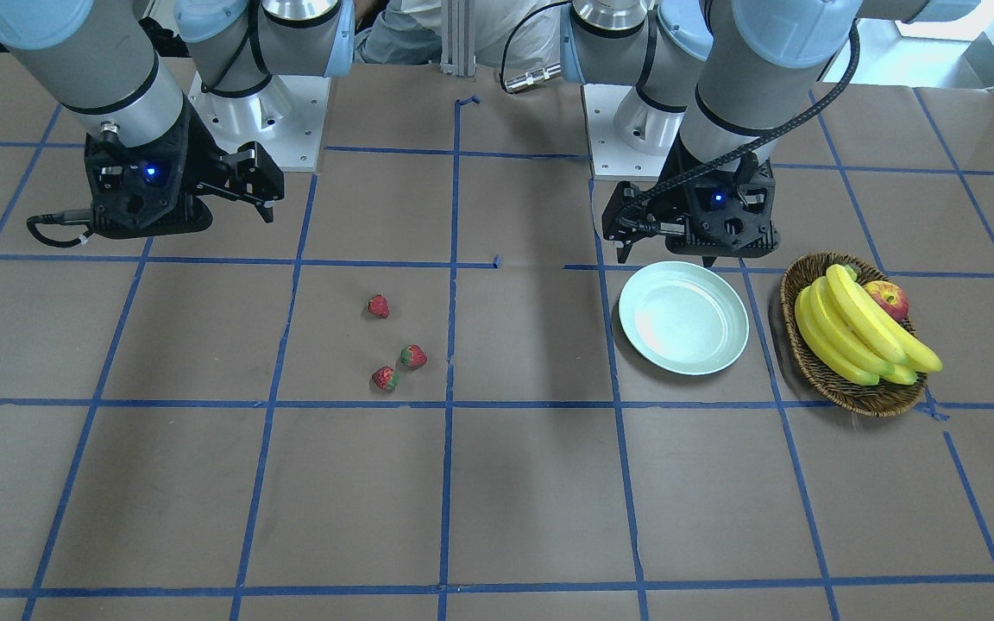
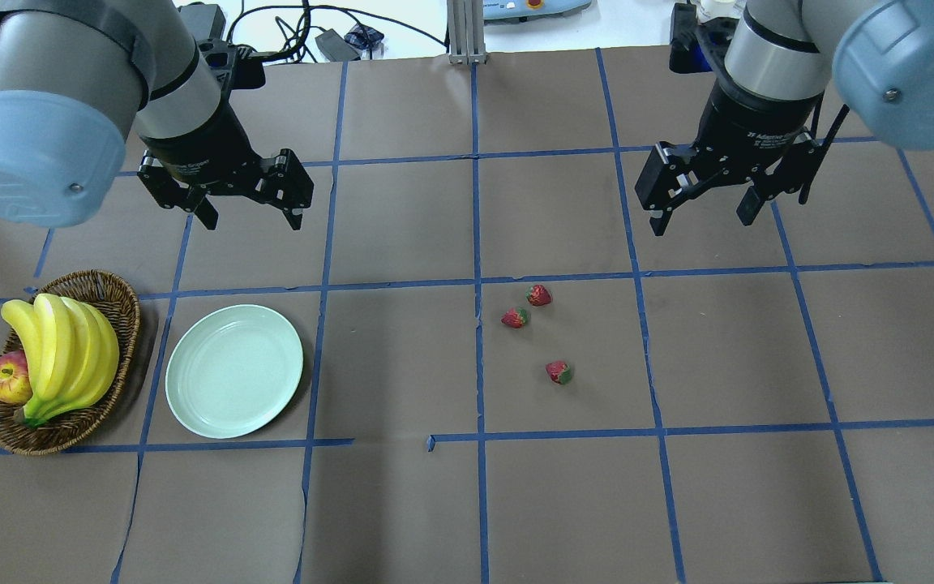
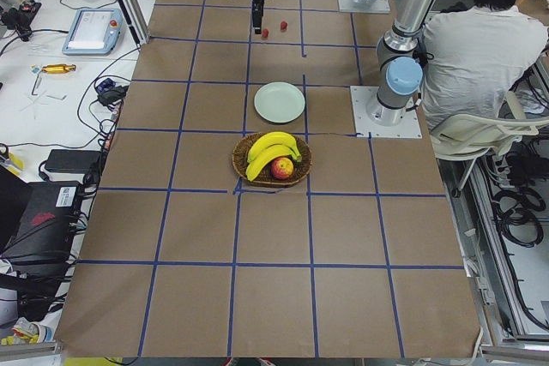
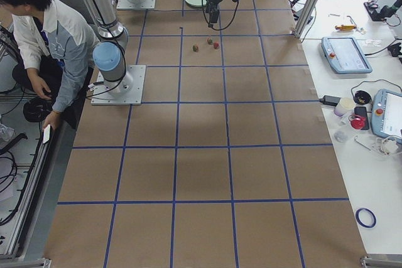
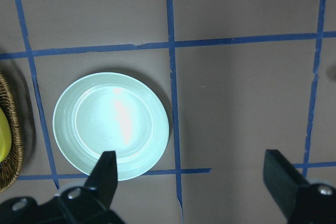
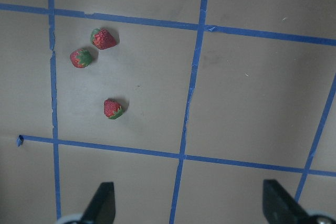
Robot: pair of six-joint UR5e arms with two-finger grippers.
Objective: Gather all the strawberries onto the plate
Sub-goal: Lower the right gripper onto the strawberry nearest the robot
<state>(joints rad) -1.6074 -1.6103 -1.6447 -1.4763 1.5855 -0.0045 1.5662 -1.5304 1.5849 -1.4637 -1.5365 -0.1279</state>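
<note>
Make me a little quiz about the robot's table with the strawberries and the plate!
1. How many strawberries lie on the table?
2. True or false: the plate already holds a strawberry.
3. Which gripper hangs nearer the plate? A: the left gripper. B: the right gripper.
Key: 1: three. 2: false, the plate is empty. 3: A.
</note>
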